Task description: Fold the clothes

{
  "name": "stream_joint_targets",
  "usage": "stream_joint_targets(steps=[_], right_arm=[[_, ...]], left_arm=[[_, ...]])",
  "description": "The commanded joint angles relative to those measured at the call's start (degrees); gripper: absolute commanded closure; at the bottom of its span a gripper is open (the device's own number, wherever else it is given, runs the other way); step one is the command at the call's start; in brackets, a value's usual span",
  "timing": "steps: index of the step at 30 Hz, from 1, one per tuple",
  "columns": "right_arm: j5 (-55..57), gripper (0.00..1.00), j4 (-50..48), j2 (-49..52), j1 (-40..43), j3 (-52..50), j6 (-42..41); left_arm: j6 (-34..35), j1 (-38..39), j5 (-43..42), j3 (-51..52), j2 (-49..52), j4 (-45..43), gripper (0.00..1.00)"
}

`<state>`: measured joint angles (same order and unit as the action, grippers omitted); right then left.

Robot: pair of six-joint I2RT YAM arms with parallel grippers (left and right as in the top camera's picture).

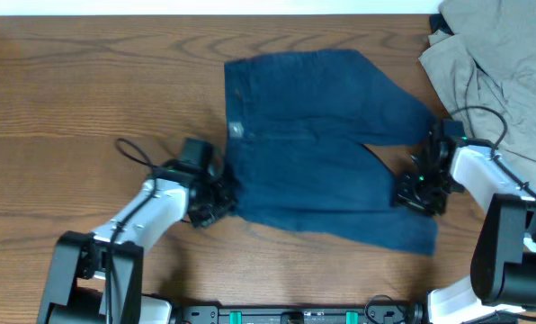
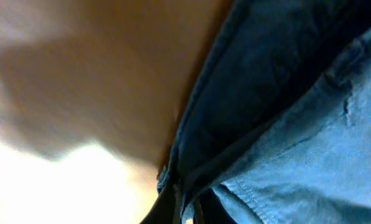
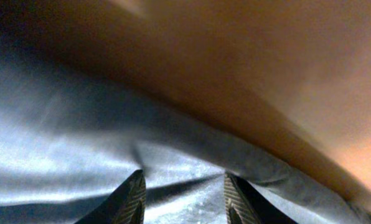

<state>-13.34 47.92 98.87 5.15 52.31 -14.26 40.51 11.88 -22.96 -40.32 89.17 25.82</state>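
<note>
Blue denim shorts [image 1: 313, 153] lie spread flat on the wooden table, with one leg folded across the top right. My left gripper [image 1: 216, 205] is at the shorts' lower left corner. In the left wrist view its fingers [image 2: 187, 208] are pinched together on the denim edge [image 2: 285, 124]. My right gripper [image 1: 416, 193] is at the right edge of the lower leg. In the right wrist view its fingers [image 3: 182, 186] stand apart, pressed onto the cloth [image 3: 79, 137], with a crease running between them.
A crumpled grey-green garment [image 1: 493, 63] lies at the table's back right corner, close behind the right arm. Bare wood [image 1: 88, 90] lies to the left of the shorts. The arm bases stand at the front edge.
</note>
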Motion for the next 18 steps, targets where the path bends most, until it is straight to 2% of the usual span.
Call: stream_joint_targets(steps=[1,7,11,13,17,18], right_arm=[[-5.1,0.58,-6.2,1.2,-4.0,-1.0,1.7],[-5.4,0.58,-19.2,1.2,-8.4,-0.8,0.9],[-5.4,0.51,-24.0,1.2,-10.3,-0.3,1.0],[-5.4,0.49,-22.8,1.1,-10.5,0.9,1.8],[-5.3,0.44,-11.7,-0.9,-9.5,5.7,2.1],[-5.1,0.43,-8.5,-2.0,-9.0,6.9,2.1]], left_arm=[[0.5,-5.3,6.3,0.1,0.5,-2.4,0.94],[0.5,-9.5,5.6,0.1,0.5,-6.7,0.94],[0.5,-9.6,5.5,0.1,0.5,-7.3,0.94],[0.5,-9.6,4.7,0.1,0.5,-7.1,0.94],[-0.8,-9.6,-2.5,0.1,0.5,-6.6,0.93],[-1.5,-9.6,-3.8,0.1,0.5,-6.2,0.84]])
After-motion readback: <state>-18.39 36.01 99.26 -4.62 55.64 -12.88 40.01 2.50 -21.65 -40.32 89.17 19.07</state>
